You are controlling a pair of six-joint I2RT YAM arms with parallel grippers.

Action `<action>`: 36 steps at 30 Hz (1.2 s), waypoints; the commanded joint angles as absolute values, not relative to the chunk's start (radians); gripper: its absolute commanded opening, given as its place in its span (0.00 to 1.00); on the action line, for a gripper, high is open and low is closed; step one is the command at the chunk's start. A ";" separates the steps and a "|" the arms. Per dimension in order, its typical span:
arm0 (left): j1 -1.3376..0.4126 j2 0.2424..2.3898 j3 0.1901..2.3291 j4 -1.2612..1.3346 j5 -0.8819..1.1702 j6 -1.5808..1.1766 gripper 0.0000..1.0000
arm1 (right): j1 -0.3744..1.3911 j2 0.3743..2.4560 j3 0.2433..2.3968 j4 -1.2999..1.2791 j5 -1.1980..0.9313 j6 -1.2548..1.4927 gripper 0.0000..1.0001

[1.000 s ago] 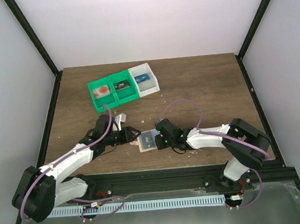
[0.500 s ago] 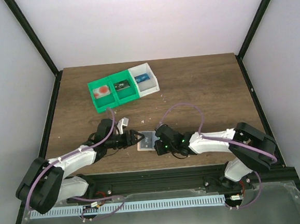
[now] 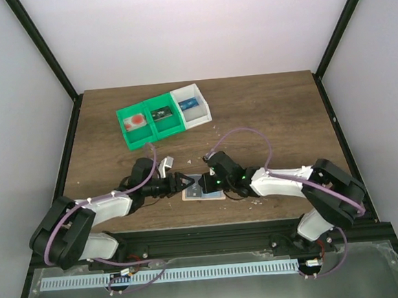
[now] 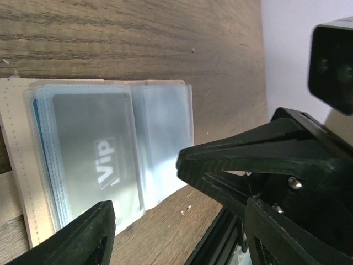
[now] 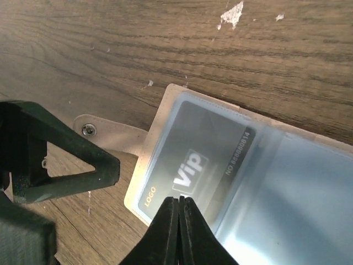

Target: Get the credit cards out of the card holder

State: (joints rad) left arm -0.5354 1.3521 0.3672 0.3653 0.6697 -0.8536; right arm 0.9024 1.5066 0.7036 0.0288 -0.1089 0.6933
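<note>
Left gripper (image 3: 188, 184) stands with its jaws spread at the left end of the flat tan rectangular card holder (image 3: 201, 195). One of its black fingers (image 5: 107, 167) lies just beside the holder's small tab (image 5: 118, 135); contact there cannot be confirmed. Right gripper (image 3: 203, 184) has its jaws pressed together, tips low over a short edge of the grey credit card (image 4: 88, 149). Whether they nip one of the clear plastic sleeves (image 4: 162, 138) cannot be told.

Location: the card holder lies open and face up on the brown wooden table (image 3: 272, 115), close to its near edge. It sits between the two grippers, well apart from the green plastic bins (image 3: 152, 122) and the white plastic bin (image 3: 191, 107) on the far side.

Orientation: the opened holder's long axis runs left to right, roughly parallel to the near table edge. The tab, with its metal snap (image 5: 88, 131), points left. The grey credit card, printed "Vip", sits inside a sleeve in the left half, with its long axis running near to far, across the holder's own.

Limits of view: a blue card edge (image 4: 36, 113) shows behind the grey credit card, and the remainder is covered. The right half's sleeve glares, so its contents cannot be read. From above, the grippers cover much of the holder. Both wrist views cut the holder off at a frame edge.
</note>
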 commanded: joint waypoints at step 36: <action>-0.532 1.388 0.351 0.372 0.618 -0.837 0.70 | 0.890 1.690 0.697 0.031 -0.098 0.758 0.07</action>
State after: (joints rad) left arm -0.5354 1.4036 0.3328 0.4110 0.6514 -0.8703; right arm 0.8932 1.6562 0.7074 0.0689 -0.1268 0.7544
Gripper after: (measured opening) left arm 0.700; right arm 0.068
